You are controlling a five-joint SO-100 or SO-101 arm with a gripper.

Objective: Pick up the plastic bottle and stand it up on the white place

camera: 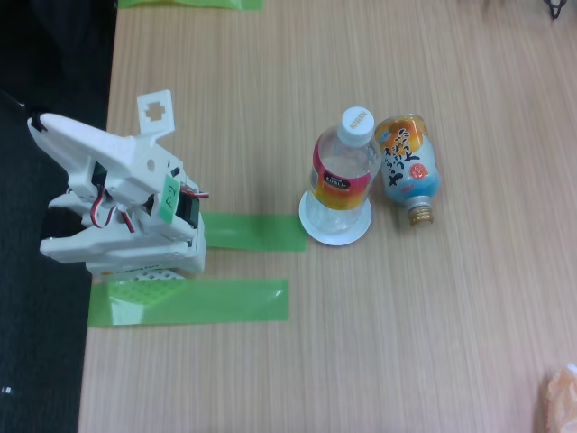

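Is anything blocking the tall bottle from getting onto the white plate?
No. The plastic bottle already stands upright on the white plate. The squat bottle lies beside it, off the plate.

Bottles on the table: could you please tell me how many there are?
2. The plastic bottle stands upright on the white place. The squat orange-and-blue bottle lies on its side just to its right in the fixed view.

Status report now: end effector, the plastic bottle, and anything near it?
End effector empty, whether open or closed cannot be told; arm folded at table's left edge. Plastic bottle stands upright on white plate. Squat orange-blue bottle lies beside it, capped.
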